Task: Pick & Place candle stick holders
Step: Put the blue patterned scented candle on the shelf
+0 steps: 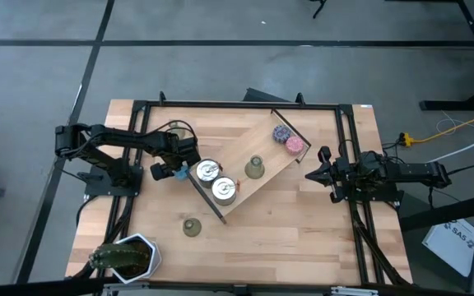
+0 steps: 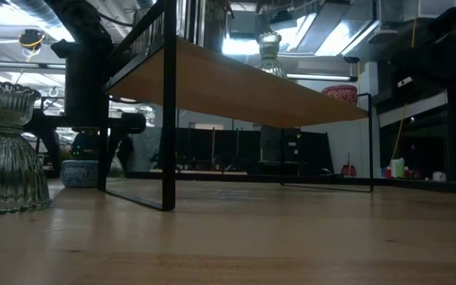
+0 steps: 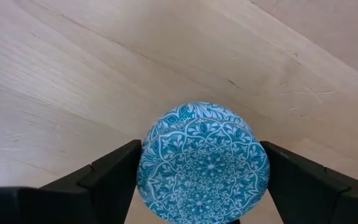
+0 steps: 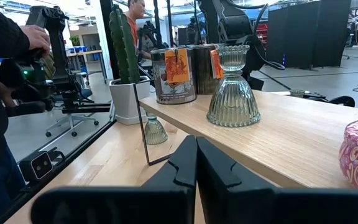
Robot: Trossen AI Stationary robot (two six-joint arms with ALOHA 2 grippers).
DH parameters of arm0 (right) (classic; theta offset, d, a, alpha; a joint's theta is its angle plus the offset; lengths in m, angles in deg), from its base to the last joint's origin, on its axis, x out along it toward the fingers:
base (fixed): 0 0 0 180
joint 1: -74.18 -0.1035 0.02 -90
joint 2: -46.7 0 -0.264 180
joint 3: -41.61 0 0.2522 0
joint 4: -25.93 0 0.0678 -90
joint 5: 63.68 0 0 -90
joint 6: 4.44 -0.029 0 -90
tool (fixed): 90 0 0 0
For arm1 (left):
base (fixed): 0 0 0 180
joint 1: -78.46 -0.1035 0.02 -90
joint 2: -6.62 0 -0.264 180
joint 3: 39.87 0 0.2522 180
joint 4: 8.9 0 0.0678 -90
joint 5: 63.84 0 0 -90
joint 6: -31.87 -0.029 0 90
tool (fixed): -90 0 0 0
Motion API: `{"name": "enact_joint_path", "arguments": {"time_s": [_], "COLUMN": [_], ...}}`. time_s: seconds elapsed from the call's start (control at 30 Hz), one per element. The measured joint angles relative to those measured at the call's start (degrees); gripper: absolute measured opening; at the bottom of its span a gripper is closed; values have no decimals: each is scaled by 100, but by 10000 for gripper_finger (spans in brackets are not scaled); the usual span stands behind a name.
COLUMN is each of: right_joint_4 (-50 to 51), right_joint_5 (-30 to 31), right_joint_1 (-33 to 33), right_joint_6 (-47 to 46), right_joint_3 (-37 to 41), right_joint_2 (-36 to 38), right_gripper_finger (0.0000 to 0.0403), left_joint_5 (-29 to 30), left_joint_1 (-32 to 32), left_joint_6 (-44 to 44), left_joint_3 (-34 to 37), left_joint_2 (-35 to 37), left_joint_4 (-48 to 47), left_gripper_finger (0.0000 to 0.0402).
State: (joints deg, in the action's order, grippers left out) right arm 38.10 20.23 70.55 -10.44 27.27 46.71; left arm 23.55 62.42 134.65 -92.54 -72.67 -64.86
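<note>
One olive-green ribbed candle stick holder [image 1: 255, 168] stands on its wide base on the raised wooden shelf [image 1: 262, 185]; it also shows in the right wrist view [image 4: 232, 87] and the low view [image 2: 269, 51]. A second holder [image 1: 191, 227] stands on the table near the front [image 2: 2, 146]. What may be a third [image 2: 115, 166] shows by the shelf's left end. My left gripper [image 1: 175, 171] is left of the shelf, shut on a round teal patterned tin [image 3: 204, 168]. My right gripper [image 1: 311, 174] is shut and empty at the table's right, level with the shelf. My left gripper pinches the teal tin between its two fingers, one on each side of its round wall [image 3: 146, 168]. The fingers [image 3: 114, 177] come from above, pointing down. The tin is upright, its patterned top facing up, and in the low view [image 2: 80, 172] it seems to sit on the table.
Two silver tins [image 1: 208, 171] [image 1: 225, 191] stand on the shelf's near-left end, and a purple puck [image 1: 281, 132] and a pink puck [image 1: 294, 145] on its far-right end. A potted cactus [image 1: 126, 256] stands at the near-left corner. A person [image 4: 5, 93] stands beyond the table's left side.
</note>
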Motion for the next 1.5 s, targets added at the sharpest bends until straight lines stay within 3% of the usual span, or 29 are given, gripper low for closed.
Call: {"name": "enact_joint_path", "arguments": {"time_s": [0.3, 0.63, 1.0, 1.5], "right_joint_4": [0, 0, 0, 1], "right_joint_5": [0, 0, 0, 0], "right_joint_1": [-1, -1, -1, 0], "right_joint_6": [0, 0, 0, 0], "right_joint_3": [2, 0, 0, 0], "right_joint_2": [0, 0, 0, 0], "right_gripper_finger": [10, 10, 10, 10], "left_joint_5": [-209, -92, -147, -234], "left_joint_1": [-8, -267, -865, -1662], "left_joint_6": [-219, -759, -1982, -3914], "left_joint_3": [-242, -551, -775, -1980], "left_joint_2": [0, 309, 531, 531], "left_joint_4": [-99, -995, -1107, -1650], "left_gripper_finger": [308, 308, 308, 308]}}
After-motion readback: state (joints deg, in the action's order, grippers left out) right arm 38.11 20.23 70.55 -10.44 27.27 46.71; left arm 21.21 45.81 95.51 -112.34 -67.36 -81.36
